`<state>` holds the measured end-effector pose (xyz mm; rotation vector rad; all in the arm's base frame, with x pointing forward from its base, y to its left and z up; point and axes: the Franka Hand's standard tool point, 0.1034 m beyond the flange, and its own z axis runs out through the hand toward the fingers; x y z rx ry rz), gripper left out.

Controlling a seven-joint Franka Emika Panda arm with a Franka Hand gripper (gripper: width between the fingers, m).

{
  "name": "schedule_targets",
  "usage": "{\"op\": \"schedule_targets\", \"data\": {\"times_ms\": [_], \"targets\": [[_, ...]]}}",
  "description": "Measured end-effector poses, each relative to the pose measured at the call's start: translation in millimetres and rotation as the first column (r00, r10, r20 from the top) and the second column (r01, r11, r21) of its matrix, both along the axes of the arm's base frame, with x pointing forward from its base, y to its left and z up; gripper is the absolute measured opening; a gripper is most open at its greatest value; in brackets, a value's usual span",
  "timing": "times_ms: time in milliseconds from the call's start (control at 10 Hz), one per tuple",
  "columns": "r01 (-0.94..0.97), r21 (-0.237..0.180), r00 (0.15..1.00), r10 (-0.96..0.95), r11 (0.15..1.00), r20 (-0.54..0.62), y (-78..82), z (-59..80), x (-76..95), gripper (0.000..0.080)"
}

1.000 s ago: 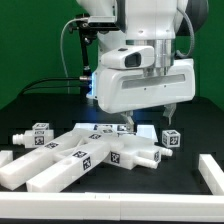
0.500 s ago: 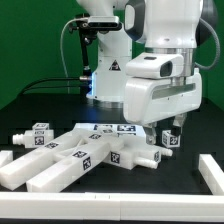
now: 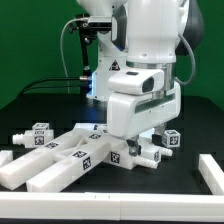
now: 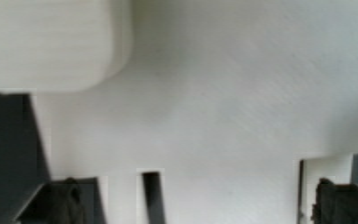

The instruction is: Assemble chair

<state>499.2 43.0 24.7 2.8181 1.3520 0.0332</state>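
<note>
Jaws: standing wide apart, gripping nothing, hanging low over the white parts.
Chair parts point(image 3: 75, 160): lying fanned on the black worktop point(image 3: 190, 155), spreading toward 8 o'clock from the jaws.
Tagged block point(image 3: 172, 139): sitting at 3 o'clock of the jaws.

chair parts point(image 3: 70, 160), matte white with square tags, lie flat and fanned out on the bench point(image 3: 30, 105); small tagged block point(image 3: 172, 139) sits at the exterior view's right

Chair pieces point(image 3: 70, 158) — partly behind the arm point(image 3: 145, 95)
</note>
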Motion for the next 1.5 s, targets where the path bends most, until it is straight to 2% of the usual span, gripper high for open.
{"op": "schedule_targets", "data": {"times_ms": [400, 500, 600, 700, 1000, 1200, 1300, 1500], "targets": [[-0.006, 0.003, 1.0, 0.006, 1.0, 0.002, 7.7, -2.2, -1.1, 0.0629], [-0.006, 0.003, 1.0, 0.006, 1.0, 0.002, 7.7, -2.1, -1.0, 0.05], [-0.006, 0.003, 1.0, 0.006, 1.0, 0.002, 7.7, -2.1, -1.0, 0.05], [-0.006, 0.003, 1.0, 0.006, 1.0, 0.003, 7.7, -2.0, -0.8, 0.0363], [0.005, -0.001, 1.0, -0.005, 1.0, -0.011, 8.7, 0.5, 2.4, 0.0363], [0.121, 0.003, 0.993, -0.121, 0.993, 0.002, 21.3, 8.6, 13.8, 0.0363], [0.171, 0.004, 0.985, -0.171, 0.985, -0.003, 20.7, 8.2, 12.9, 0.0363], [0.242, -0.003, 0.969, -0.242, 0.97, -0.047, 9.5, 6.9, 9.2, 0.0363]]}}
